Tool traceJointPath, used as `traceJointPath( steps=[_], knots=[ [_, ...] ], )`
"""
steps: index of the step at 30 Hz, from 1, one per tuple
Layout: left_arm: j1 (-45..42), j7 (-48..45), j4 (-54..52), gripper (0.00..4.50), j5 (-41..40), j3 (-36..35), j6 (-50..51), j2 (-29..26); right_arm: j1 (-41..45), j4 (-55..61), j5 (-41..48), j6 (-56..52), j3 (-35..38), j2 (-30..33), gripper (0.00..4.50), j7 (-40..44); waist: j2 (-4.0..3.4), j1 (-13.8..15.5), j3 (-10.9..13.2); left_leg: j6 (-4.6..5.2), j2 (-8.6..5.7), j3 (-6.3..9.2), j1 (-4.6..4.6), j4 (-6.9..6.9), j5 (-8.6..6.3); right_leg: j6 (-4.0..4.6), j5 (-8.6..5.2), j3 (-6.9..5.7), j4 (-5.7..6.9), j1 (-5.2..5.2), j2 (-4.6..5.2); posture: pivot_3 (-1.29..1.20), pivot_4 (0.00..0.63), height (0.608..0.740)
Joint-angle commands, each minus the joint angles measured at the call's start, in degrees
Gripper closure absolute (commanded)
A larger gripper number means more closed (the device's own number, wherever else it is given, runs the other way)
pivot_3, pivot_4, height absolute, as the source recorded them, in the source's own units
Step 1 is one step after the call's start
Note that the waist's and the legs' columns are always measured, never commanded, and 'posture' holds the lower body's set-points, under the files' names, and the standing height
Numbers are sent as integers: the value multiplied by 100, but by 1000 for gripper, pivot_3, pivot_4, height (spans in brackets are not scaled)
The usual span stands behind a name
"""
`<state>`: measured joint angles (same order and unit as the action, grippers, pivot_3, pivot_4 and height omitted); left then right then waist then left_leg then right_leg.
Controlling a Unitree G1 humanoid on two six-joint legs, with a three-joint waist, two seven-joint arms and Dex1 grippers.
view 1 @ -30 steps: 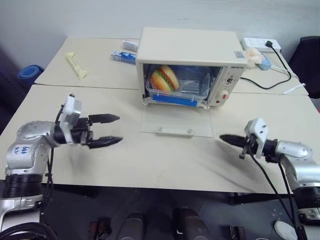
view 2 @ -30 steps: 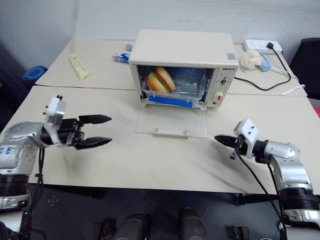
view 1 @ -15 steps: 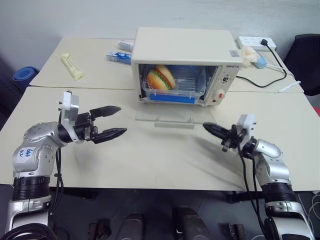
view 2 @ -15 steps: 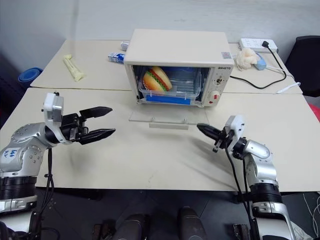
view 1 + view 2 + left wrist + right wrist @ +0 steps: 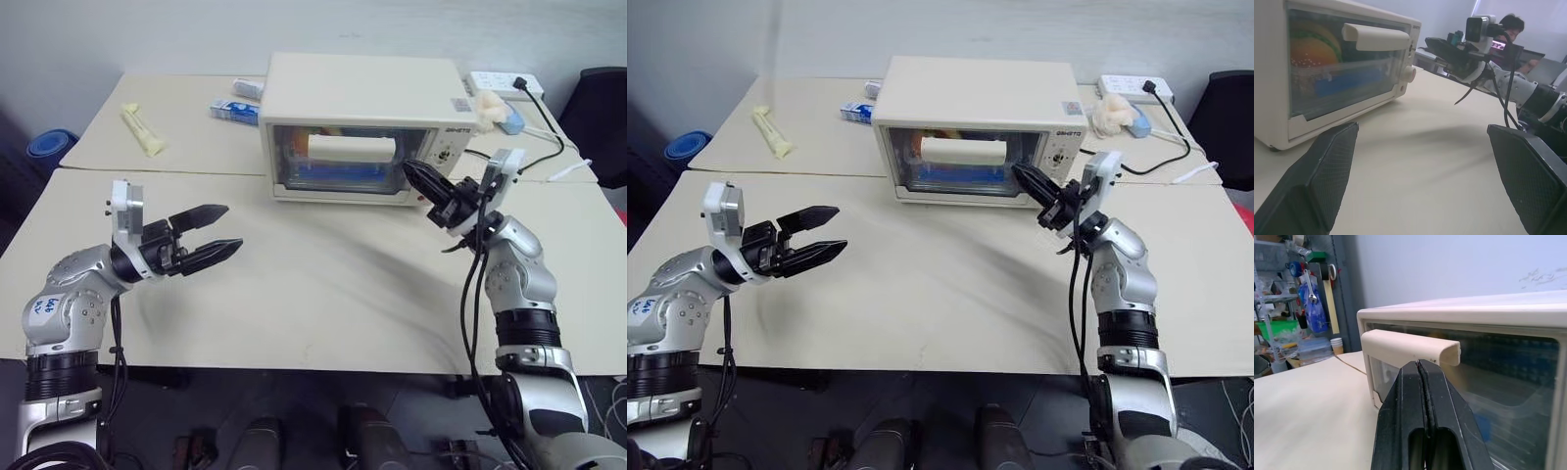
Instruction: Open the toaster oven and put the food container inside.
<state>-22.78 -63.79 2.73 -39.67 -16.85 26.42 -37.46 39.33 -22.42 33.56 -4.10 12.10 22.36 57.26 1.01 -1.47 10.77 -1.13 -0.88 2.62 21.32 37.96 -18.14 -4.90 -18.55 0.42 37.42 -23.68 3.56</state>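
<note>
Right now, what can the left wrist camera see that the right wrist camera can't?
Left wrist view: the toy hamburger in the food container behind the glass, a knob, the shut right gripper near the oven, and a person far behind. Right wrist view: shelves of tools in the background. Both: the toaster oven with its door closed, its cream handle, and the table.

Beige tables [image 5: 323,294], pale wall [image 5: 294,29]

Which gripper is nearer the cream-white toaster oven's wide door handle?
Right. The right gripper, fingers shut, sits just off the right end of the handle on the cream-white toaster oven. The left gripper hangs open, well off to the oven's front left.
</note>
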Motion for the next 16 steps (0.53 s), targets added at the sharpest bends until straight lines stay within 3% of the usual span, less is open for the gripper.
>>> traceJointPath(
  steps=[1, 5, 7, 13, 16],
  knots=[
    [264, -146, 37, 0, 407, -150, -828, -145, -665, 984, 156, -343, -29, 601, 4113, 681, -1, 24, 0, 1, 0, 1, 3, -2, -1, 0, 0, -1, 0, 0, 1, 0, 150, 740],
    [795, -697, 368, 0, 1037, -23, -2056, -364, -1898, 2170, -77, -192, -283, 1367, 2885, 1438, -3, 105, 0, 10, 0, 3, 13, -9, -16, 0, 0, -4, -22, 1, 1, 0, 150, 740],
    [1014, -788, 398, 0, 1301, 106, -2466, -421, -2501, 2260, -497, 424, -438, 1745, 2149, 1953, -3, 103, 1, 15, -1, -9, 12, -11, -21, 0, 0, 2, -54, 1, 0, 0, 150, 740],
    [1580, -577, 403, 0, 1787, 312, -3158, -320, -3147, 1919, -719, 1237, -284, 1784, 88, 2068, -4, 113, 0, 49, 3, -15, -12, -3, -37, -5, 3, 5, -51, 26, 2, 0, 150, 740],
    [1673, -430, 373, 0, 1798, 316, -3266, -263, -3300, 1910, -663, 1467, -258, 1677, 14, 2030, -4, 119, 0, 43, 13, -11, -18, -5, -34, -3, 3, 1, -42, 25, -3, 0, 150, 740]
  ],
)
